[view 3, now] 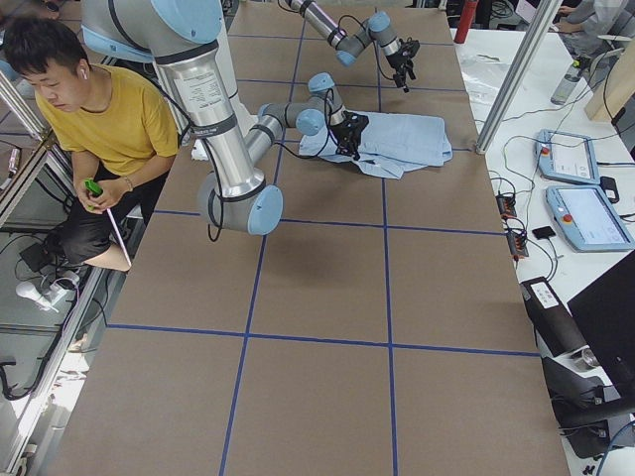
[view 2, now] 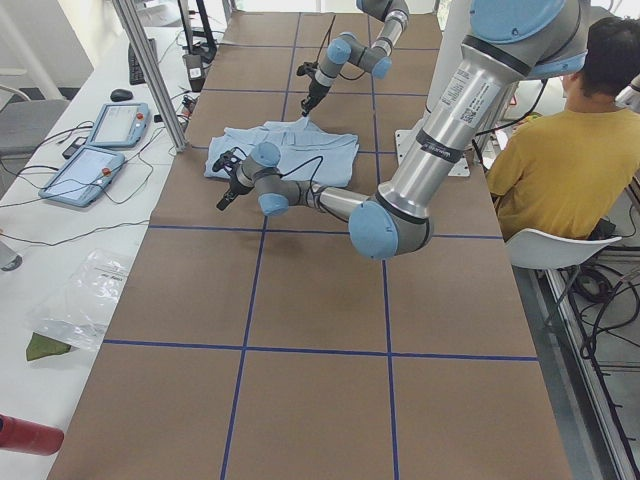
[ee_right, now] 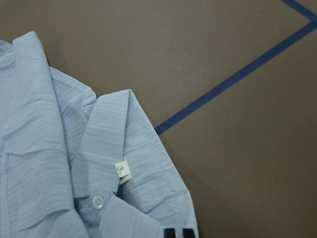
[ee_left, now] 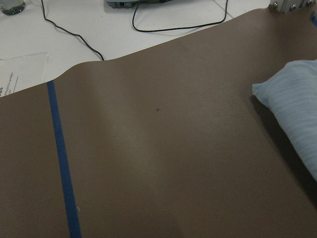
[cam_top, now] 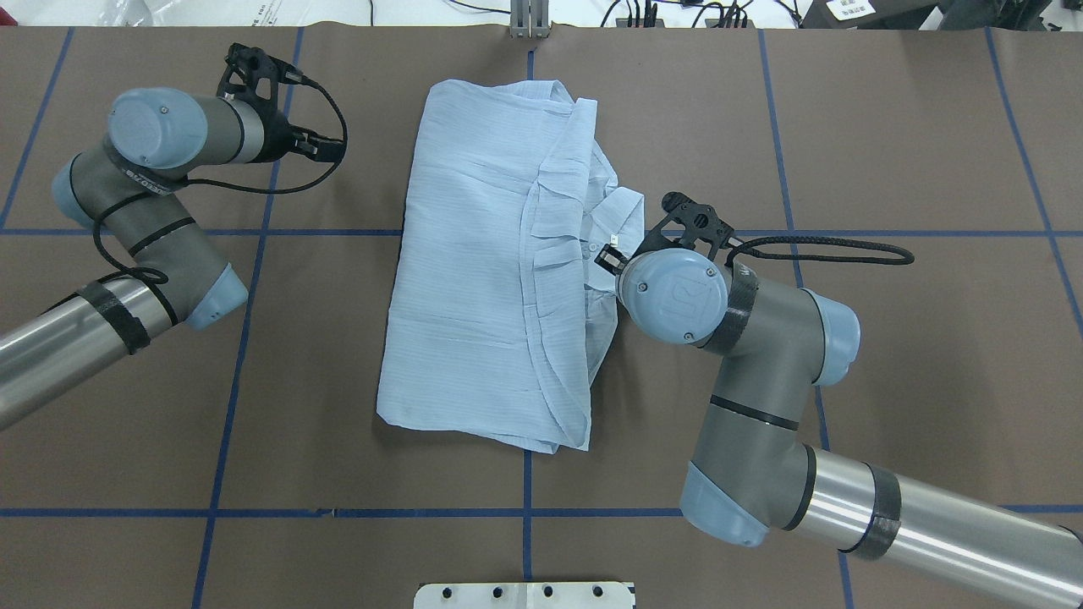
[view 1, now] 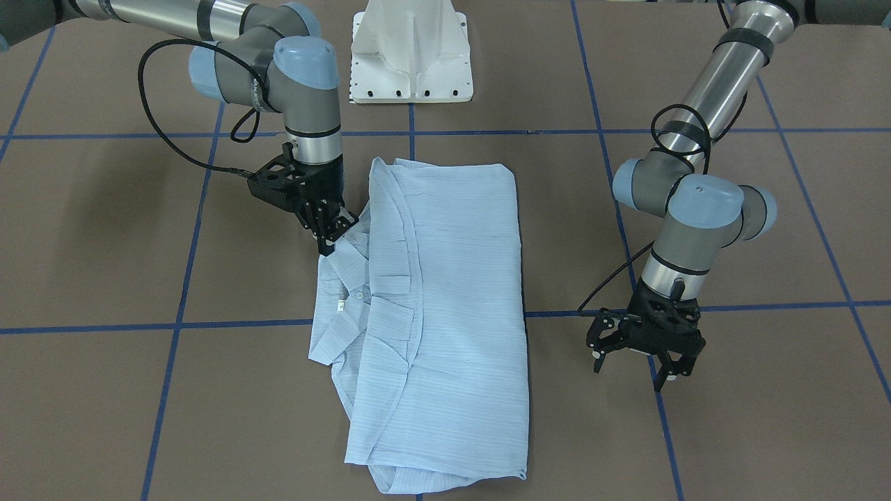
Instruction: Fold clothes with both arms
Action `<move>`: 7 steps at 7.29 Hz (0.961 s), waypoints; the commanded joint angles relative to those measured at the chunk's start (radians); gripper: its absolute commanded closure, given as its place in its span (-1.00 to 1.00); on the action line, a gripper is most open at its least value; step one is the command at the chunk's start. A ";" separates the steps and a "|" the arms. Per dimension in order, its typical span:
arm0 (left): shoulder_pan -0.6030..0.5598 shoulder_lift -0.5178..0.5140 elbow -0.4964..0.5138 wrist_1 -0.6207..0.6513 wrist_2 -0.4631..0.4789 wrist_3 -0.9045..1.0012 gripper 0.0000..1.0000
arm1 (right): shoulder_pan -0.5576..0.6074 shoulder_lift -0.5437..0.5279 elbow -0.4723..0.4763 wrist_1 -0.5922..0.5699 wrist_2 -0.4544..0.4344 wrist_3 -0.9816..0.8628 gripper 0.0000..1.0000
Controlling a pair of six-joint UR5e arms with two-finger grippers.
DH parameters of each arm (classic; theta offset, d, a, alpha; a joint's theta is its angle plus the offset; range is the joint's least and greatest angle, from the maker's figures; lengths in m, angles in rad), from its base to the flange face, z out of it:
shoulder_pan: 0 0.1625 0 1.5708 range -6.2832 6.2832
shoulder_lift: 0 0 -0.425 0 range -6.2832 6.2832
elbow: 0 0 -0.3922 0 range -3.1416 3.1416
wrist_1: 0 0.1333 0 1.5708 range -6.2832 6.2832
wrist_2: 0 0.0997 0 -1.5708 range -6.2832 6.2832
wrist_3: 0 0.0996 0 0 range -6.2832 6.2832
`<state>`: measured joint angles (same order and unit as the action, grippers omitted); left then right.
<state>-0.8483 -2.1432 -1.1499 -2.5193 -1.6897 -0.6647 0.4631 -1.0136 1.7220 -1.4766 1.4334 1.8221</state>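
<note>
Overhead, shirt (cam_top: 474, 271) folded, wrist-view label (ee_right: 124, 168) maybe 3

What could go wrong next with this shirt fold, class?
Right pincer seems to pinch only the collar edge; pulling could drag the shirt's folded layers open.
Left pincer hangs open beside the shirt, off the cloth; a one-sided lift could skew the fold.

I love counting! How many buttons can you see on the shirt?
1: a pale button beside the white neck label at the collar. More may be hidden in folds.
</note>
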 commanded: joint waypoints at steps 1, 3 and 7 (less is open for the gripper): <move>0.000 0.002 -0.004 0.001 -0.002 0.004 -1.00 | 0.006 0.114 -0.004 -0.162 0.001 -0.143 -1.00; -0.001 0.035 -0.059 0.002 -0.141 0.017 -1.00 | 0.008 0.299 -0.156 -0.289 0.004 -0.161 -1.00; -0.003 0.078 -0.119 0.002 -0.150 0.016 -1.00 | -0.020 0.530 -0.518 -0.326 0.139 -0.408 -1.00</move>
<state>-0.8508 -2.0684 -1.2629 -2.5173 -1.8377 -0.6488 0.4581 -0.5293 1.2691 -1.7789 1.5342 1.5260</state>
